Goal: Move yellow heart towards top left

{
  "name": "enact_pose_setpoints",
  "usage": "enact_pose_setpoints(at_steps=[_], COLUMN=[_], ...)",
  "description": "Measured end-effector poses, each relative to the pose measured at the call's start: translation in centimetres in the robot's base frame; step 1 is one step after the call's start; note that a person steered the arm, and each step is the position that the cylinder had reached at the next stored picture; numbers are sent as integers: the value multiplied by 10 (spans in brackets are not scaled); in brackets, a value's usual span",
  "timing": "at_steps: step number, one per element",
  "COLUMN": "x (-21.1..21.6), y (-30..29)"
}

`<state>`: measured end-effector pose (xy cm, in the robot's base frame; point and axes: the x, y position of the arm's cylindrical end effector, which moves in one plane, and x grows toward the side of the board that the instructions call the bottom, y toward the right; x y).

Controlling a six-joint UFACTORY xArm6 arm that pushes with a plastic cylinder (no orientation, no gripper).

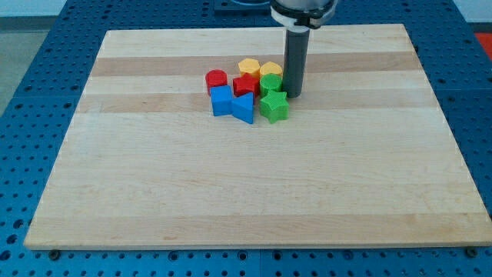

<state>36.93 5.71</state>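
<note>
The yellow heart (271, 70) sits at the top right of a tight cluster of blocks near the top middle of the wooden board (246, 185). A yellow hexagon (248, 66) is just to its left. Below the heart is a green block (270, 83), and below that a green star (274, 107). My tip (293, 95) is just right of the cluster, beside the green block and the green star and below-right of the yellow heart. I cannot tell if it touches them.
The cluster also holds a red block (217, 79) at the left, a second red block (244, 85) in the middle, a blue block (221, 101) and a blue triangle (244, 108) at the bottom. The board lies on a blue perforated table (46, 61).
</note>
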Motion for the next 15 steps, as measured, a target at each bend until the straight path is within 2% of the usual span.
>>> enact_pose_setpoints(at_steps=[1, 3, 5, 9, 15], x=[0, -30, -33, -81, -79], y=[-3, -18, -44, -16, -147])
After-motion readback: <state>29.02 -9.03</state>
